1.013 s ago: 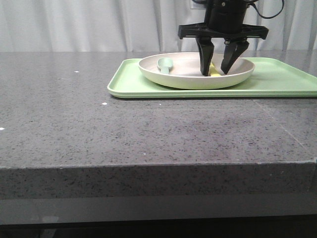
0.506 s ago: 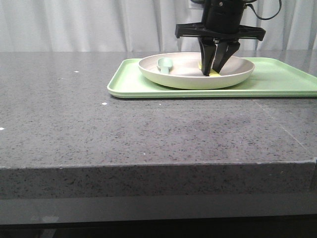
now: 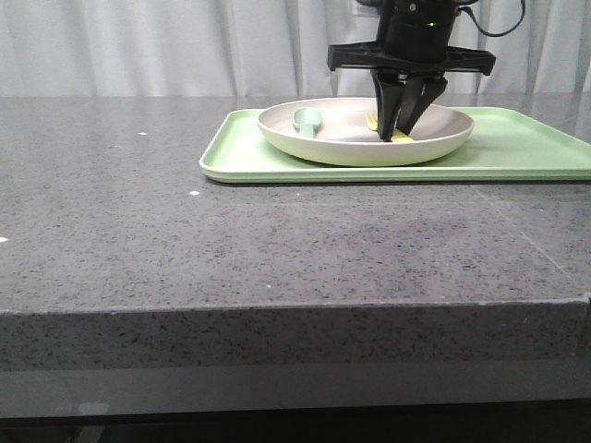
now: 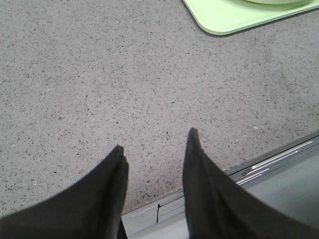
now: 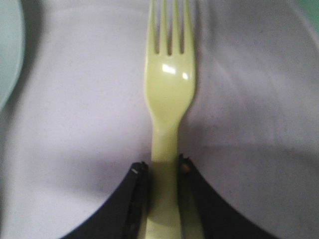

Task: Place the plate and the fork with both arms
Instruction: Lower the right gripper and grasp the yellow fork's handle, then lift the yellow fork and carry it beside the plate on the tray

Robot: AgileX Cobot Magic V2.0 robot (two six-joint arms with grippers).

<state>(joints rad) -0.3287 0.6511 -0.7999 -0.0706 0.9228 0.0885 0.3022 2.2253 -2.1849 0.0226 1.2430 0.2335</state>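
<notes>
now right claw (image 3: 398, 132) clamped tighter on fork (image 5: 168, 89) in plate (image 3: 443, 143), left claw (image 4: 155, 144) parted

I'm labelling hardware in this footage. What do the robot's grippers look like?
Both are matte black. The right gripper has a wide horizontal crossbar, two tapering pointed fingers, and a black cable looping off its housing. The left gripper shows two curved, pointed black fingers, no markings.
</notes>
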